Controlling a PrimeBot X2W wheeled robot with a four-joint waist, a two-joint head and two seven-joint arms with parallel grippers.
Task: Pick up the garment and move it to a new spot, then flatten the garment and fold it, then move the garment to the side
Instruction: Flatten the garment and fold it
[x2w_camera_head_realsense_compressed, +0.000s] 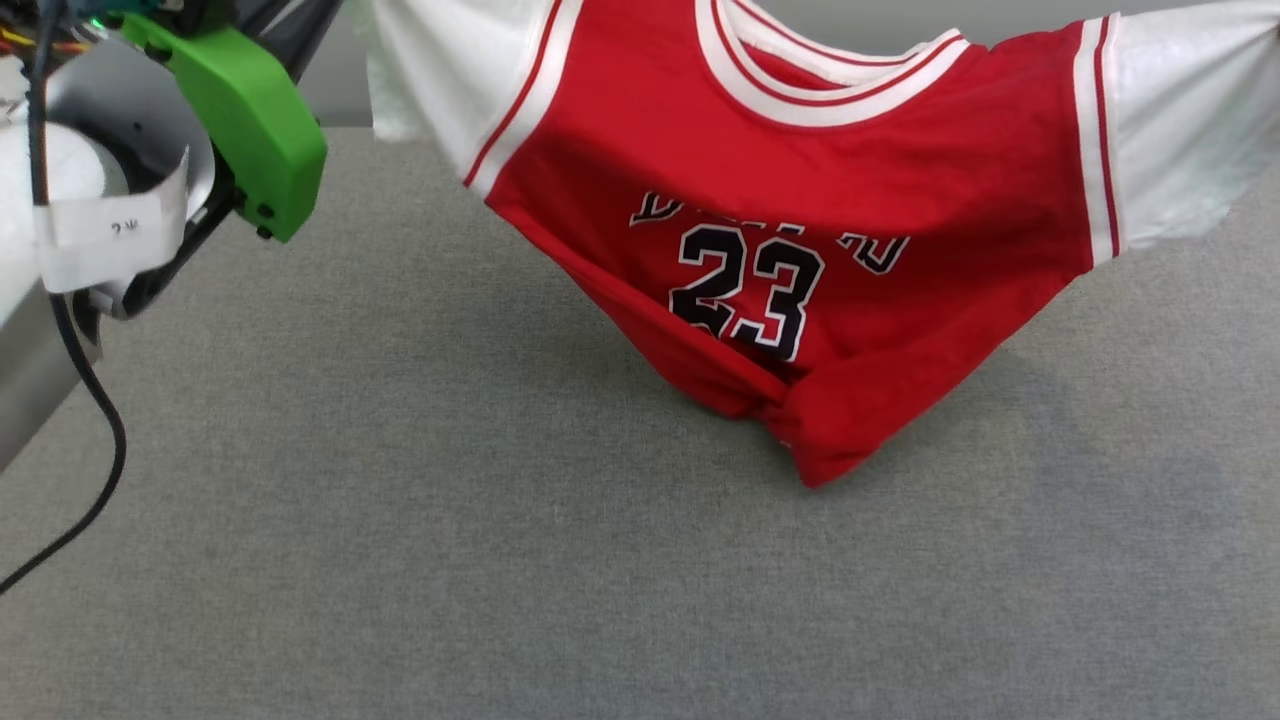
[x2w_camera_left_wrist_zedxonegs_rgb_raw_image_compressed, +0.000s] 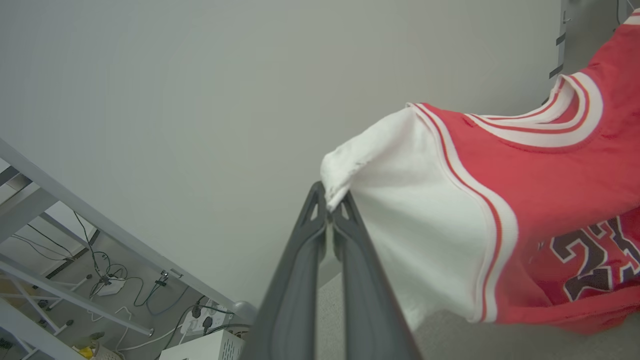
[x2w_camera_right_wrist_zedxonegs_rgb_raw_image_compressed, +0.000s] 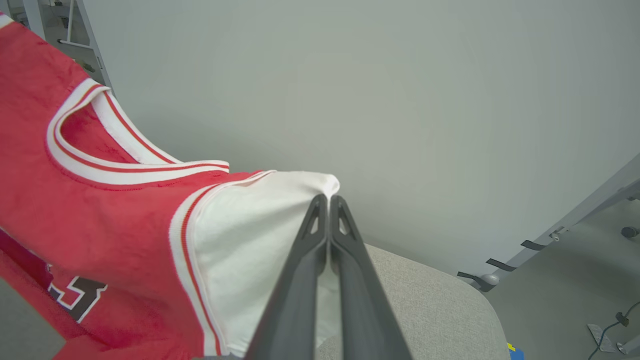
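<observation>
Garment (x2w_camera_head_realsense_compressed: 830, 150), red jersey tee w/ white sleeves, hangs stretched L-R: left gripper (x2w_camera_left_wrist_zedxonegs_rgb_raw_image_compressed: 330, 209) clamps one sleeve tip, right gripper (x2w_camera_right_wrist_zedxonegs_rgb_raw_image_compressed: 328, 201) clamps the other; hem sags mid-span.

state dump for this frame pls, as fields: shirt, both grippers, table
garment: red jersey, hanging spread between two grippers, number 23 facing the head camera
left gripper: shut on the tip of one sleeve
right gripper: shut on the tip of the other sleeve
hem: bunched, sagging low over the table; contact unclear
table: grey cloth top
fold: not yet done
</observation>
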